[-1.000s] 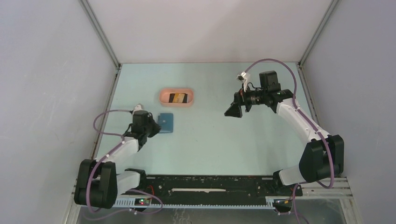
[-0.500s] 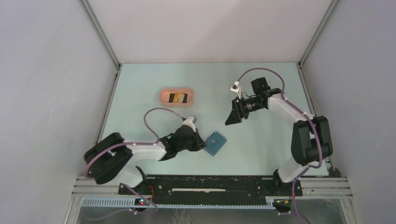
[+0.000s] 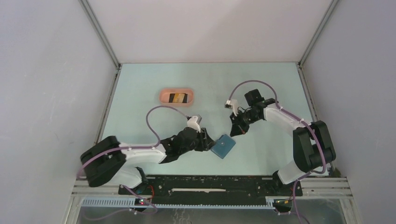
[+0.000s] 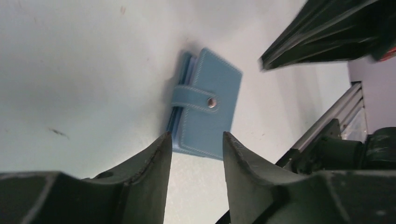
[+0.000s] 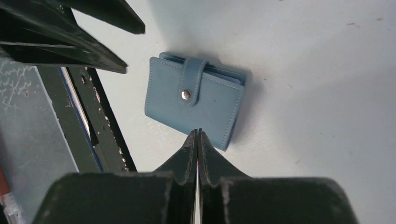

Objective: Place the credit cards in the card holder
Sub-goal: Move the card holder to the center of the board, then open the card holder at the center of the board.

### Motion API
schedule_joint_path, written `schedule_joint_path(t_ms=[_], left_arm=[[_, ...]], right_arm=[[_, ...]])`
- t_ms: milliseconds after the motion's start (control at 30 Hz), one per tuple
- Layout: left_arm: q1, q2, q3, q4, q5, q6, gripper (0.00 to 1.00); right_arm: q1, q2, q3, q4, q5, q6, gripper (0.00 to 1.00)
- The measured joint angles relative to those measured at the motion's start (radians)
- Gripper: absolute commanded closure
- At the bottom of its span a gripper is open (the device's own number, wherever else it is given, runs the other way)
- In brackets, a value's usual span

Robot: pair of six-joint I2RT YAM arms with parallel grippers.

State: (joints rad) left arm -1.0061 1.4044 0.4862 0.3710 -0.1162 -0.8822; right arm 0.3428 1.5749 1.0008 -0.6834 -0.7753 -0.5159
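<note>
The wallet [image 3: 222, 146] lies closed, its tab snapped, on the desk [image 3: 261, 84] near the front, between the two arms. The left claw [image 3: 207, 141] sits just beside it with fingers apart, holding nothing, while the right claw [image 3: 233, 132] points at it from the far side, fingers pressed together on nothing. The cards [image 3: 177, 97], black and tan-orange, lie in the pink tray [image 3: 162, 96], well apart from the wallet.

Card holder [image 5: 212, 106] looks matt leather, snap [image 5: 186, 94] shiny metal.
</note>
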Motion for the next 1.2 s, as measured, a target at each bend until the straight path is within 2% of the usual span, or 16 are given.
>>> schedule_joint_path(t_ms=[133, 267, 400, 633, 900, 1200], left_arm=[[0.000, -0.121, 0.000, -0.004, -0.002, 0.171, 0.46], [0.000, -0.145, 0.000, 0.040, 0.045, 0.382, 0.46], [-0.027, -0.082, 0.003, 0.077, 0.070, 0.573, 0.45], [-0.166, 0.107, 0.098, 0.066, 0.011, 0.841, 0.41], [-0.196, 0.233, 0.237, 0.013, -0.121, 0.965, 0.45], [-0.196, 0.270, 0.251, -0.026, -0.154, 0.980, 0.45]], right_arm=[[0.066, -0.022, -0.026, 0.016, 0.047, -0.049, 1.00], [0.100, 0.023, -0.002, -0.008, 0.056, -0.057, 1.00], [0.092, 0.113, 0.045, -0.034, 0.061, -0.055, 1.00], [0.089, 0.191, 0.076, -0.084, 0.064, -0.043, 1.00], [0.092, 0.221, 0.092, -0.105, 0.071, -0.034, 1.00], [0.093, 0.230, 0.099, -0.115, 0.077, -0.028, 1.00]])
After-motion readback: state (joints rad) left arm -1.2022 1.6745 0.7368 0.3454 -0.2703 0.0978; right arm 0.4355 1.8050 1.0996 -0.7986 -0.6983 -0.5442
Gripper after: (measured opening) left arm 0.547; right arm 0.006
